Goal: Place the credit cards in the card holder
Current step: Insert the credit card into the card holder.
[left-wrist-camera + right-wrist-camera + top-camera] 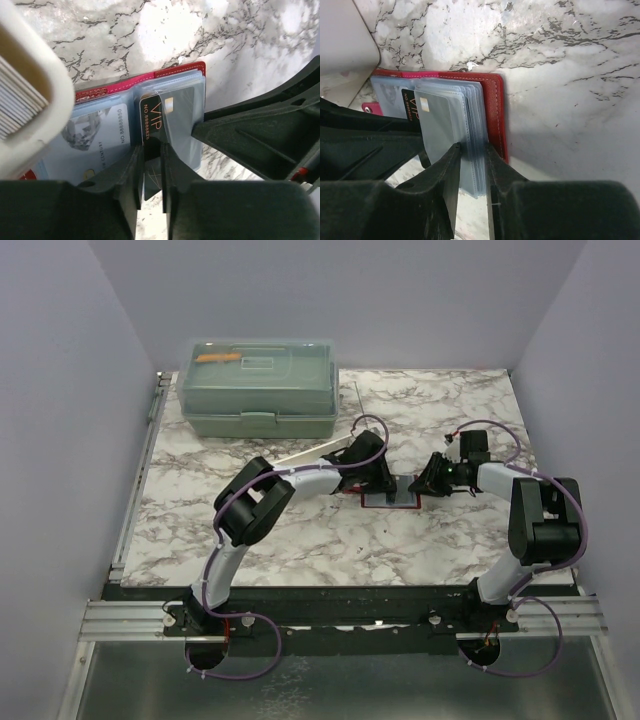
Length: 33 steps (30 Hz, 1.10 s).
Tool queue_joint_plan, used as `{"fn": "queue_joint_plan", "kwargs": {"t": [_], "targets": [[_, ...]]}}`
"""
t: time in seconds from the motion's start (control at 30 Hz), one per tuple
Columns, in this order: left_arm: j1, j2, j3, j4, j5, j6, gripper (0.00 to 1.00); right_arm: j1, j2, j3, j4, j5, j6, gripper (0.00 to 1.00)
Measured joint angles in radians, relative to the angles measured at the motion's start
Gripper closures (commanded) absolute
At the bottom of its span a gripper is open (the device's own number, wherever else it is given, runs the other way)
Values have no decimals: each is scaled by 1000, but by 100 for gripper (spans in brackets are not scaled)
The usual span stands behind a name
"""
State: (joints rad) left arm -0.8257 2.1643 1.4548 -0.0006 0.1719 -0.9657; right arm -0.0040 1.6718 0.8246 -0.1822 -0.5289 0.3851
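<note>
Risk: card (167, 115) half in pocket (196, 117); my left gripper (151, 150) barely apart, grip unclear, so it may drag it out. My right gripper (472, 150) clamps holder (496, 110); a slip shuts the pocket.

The tabletop (300, 540) is white marble-patterned with grey veins. At its far left stands a closed grey-green plastic box (258, 390) with a clear lid. Right of centre lies the red card holder (390, 498), spread open with its clear sleeves up. Just left of it a pale strip (305, 453) slants toward the box; whether it rests on the surface is unclear.
</note>
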Motion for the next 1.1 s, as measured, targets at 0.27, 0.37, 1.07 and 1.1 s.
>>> {"fn": "queue_joint_plan", "kwargs": {"t": [0.27,0.37,1.07,1.1], "targets": [[-28,-15,22,-89,-23,58,58,5,-24,0,-51,16,-9,62],[-31,-23,22,-119,-10,71,75,11,-30,0,-74,18,-21,77],[37,-109,-104,-29,170,29,51,10,-30,-8,-63,-18,-20,71],[41,-108,-106,-16,180,23,51,10,-30,-8,-69,-18,-20,70]]}}
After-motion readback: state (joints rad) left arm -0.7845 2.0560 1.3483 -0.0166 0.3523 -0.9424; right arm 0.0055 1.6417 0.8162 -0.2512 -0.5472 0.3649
